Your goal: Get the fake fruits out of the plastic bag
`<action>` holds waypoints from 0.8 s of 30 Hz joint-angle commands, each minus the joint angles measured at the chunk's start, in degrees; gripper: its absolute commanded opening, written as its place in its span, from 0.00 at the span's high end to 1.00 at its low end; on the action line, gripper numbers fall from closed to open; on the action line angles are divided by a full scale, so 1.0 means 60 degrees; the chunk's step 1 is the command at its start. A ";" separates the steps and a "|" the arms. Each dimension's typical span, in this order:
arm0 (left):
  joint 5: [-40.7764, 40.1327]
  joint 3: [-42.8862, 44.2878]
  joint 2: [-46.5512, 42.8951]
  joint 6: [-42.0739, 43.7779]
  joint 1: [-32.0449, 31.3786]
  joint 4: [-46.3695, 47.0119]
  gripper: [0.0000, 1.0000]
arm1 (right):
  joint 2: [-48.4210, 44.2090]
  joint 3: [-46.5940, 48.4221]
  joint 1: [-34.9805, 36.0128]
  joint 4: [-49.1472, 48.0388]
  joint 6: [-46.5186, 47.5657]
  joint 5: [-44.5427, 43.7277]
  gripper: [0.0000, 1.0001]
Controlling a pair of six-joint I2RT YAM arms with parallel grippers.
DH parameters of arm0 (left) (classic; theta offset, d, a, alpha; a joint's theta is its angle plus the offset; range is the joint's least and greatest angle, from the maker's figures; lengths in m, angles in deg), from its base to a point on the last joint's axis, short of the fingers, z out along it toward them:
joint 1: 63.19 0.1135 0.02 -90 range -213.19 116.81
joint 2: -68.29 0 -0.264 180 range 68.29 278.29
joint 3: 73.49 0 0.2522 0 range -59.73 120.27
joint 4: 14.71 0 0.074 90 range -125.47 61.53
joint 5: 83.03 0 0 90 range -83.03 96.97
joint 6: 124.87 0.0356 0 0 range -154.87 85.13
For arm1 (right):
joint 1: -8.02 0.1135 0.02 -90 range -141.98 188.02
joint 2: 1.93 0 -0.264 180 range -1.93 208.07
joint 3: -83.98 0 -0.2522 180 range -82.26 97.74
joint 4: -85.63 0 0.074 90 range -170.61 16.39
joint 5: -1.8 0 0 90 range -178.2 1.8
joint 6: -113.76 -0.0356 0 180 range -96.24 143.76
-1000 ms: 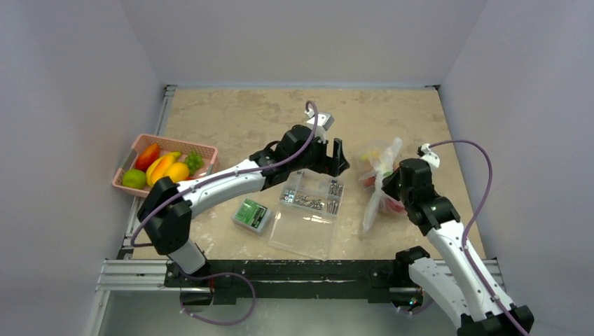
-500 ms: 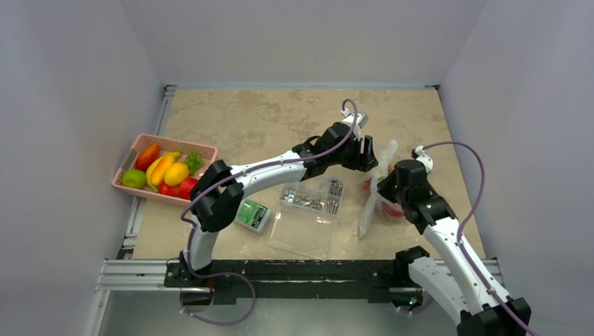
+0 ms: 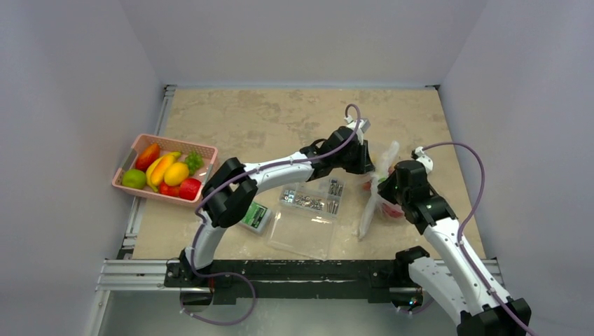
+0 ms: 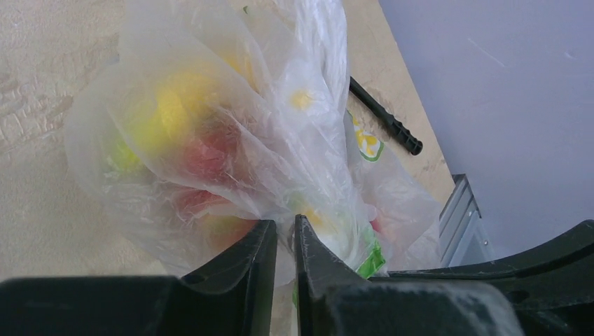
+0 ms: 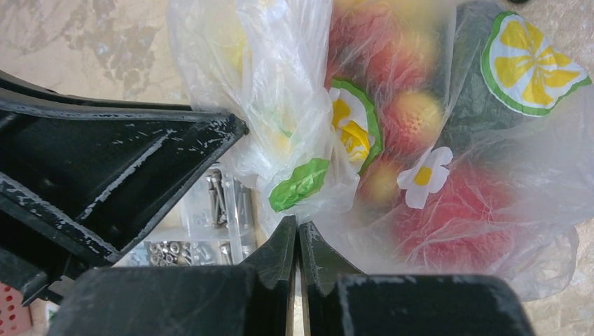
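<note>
The bag [image 3: 387,152] lies at the table's [image 3: 245,119] 3 o'clock with the fruits [image 5: 427,210] inside; the left gripper [image 4: 284,231] and right gripper [image 5: 295,231] both clench its film. Pulling doubled layers apart may tear it, trapping the fruits.

L arm [image 3: 280,168] reaches far across to the robot's right, forearm near level, wrist beside R wrist. L gripper [image 4: 284,227]: fingers close together, narrow slit, film of plastic bag [image 4: 231,126] caught in it. R arm [image 3: 448,231] rises from base, forearm angled inward. R gripper [image 5: 295,227]: fingertips almost touching, pinching bag film. Top view: both grippers just beside each other.
</note>
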 commanded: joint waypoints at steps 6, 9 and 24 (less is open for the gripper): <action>-0.0237 0.0730 0.0114 -0.0124 0.0143 0.0197 1.00 | 0.0061 0.0605 0.0021 0.0386 -0.0035 0.0123 1.00; -0.0452 0.0766 0.0120 -0.0447 0.0480 0.0109 1.00 | -0.0197 0.0822 0.0023 0.0680 -0.0099 -0.0005 1.00; 0.0613 0.0690 0.0080 -0.0907 0.1392 0.0456 1.00 | -0.3443 0.1378 0.0012 0.2052 -0.0954 -0.2347 1.00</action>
